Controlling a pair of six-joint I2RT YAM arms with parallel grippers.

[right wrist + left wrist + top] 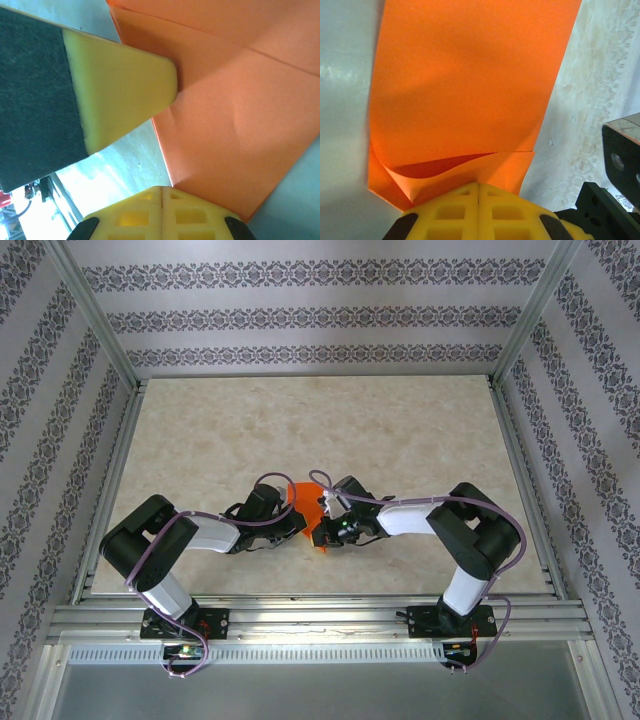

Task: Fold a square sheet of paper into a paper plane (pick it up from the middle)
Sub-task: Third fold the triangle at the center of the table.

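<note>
**Q:** Status of sheet?

**A:** Sheet (303, 498) sits well in from near edge of worktop (300, 420), approx. mid-width, between both claws. It is part-folded. In the left wrist view a flap is turned over along the sheet's lower edge, bowed open rather than pressed flat. The right wrist view shows straight creases. Not a dart yet, by my reading.

**Q:** Claw states?

**A:** Left claw (479, 189): fingers closed, no gap at the seam, flap edge pinched. Right claw (161, 192): closed likewise, sheet edge runs into the seam, so judged to be holding.

**Q:** Failure modes from here?

**A:**
1. Tear. Cause: arms pulling apart w/ both claws clamped on thin paper.
2. Skewed crease. Cause: either grip slipping, or uneven tension across the sheet.
3. Flap springs back. Cause: left claw letting go before the bowed fold is pressed down.
4. Claw-to-claw contact. Cause: tips are very near each other in the top view, so there is little margin for wrist rotation.
</note>
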